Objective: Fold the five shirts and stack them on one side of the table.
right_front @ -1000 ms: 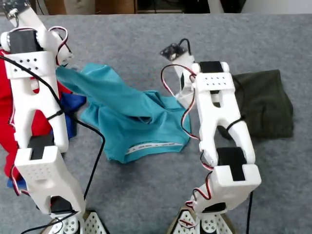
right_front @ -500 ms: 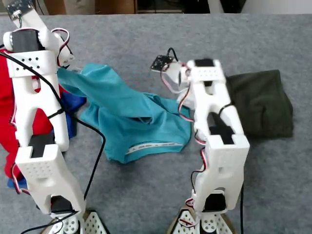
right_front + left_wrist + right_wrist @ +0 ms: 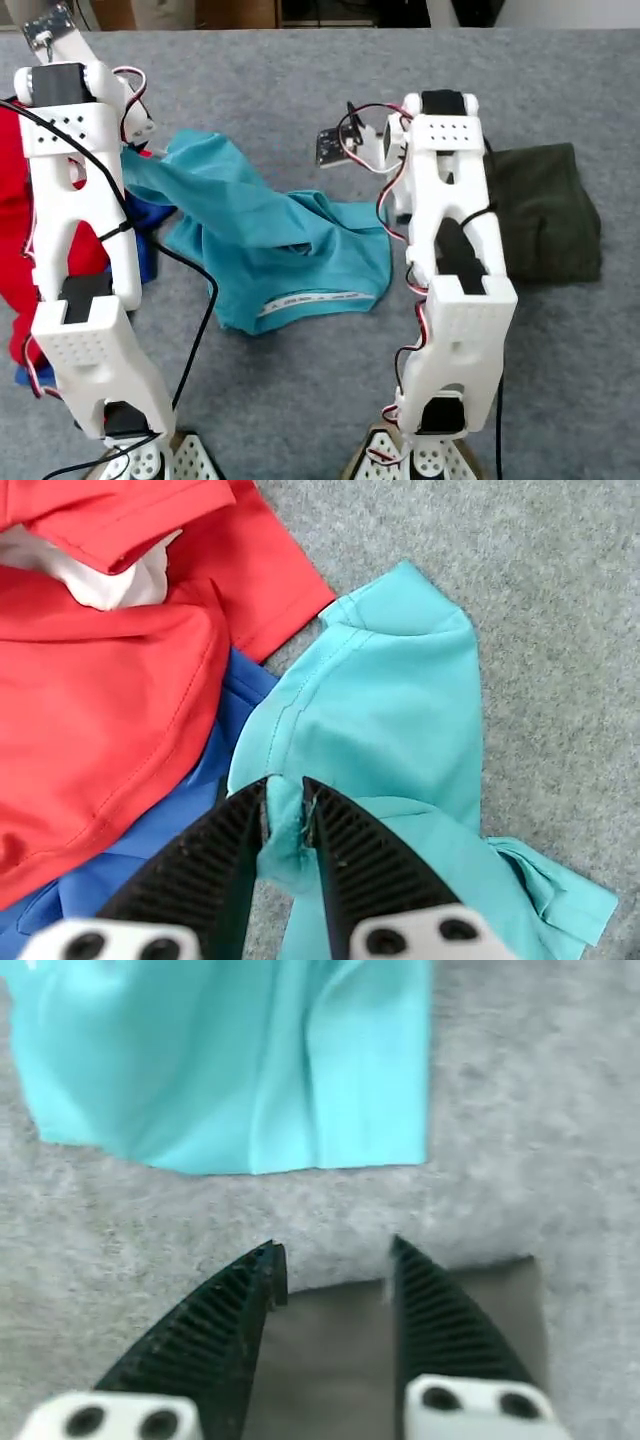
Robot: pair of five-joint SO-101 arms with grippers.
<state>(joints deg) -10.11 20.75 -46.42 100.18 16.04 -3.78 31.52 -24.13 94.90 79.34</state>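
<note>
left wrist view: what did the left fingers (image 3: 250,825) hold?
— clamped shut on the teal shirt (image 3: 400,680), crumpled on the counter (image 3: 560,580). right fingers (image 3: 250,1290) stood apart, holding nothing, over the folded green shirt (image 3: 330,1360).

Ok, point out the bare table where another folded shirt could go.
Bare: the far strip of table beyond the teal shirt and the folded dark green shirt; also the near right corner in front of it. Crowded: left edge, with red shirt and blue shirt.
</note>
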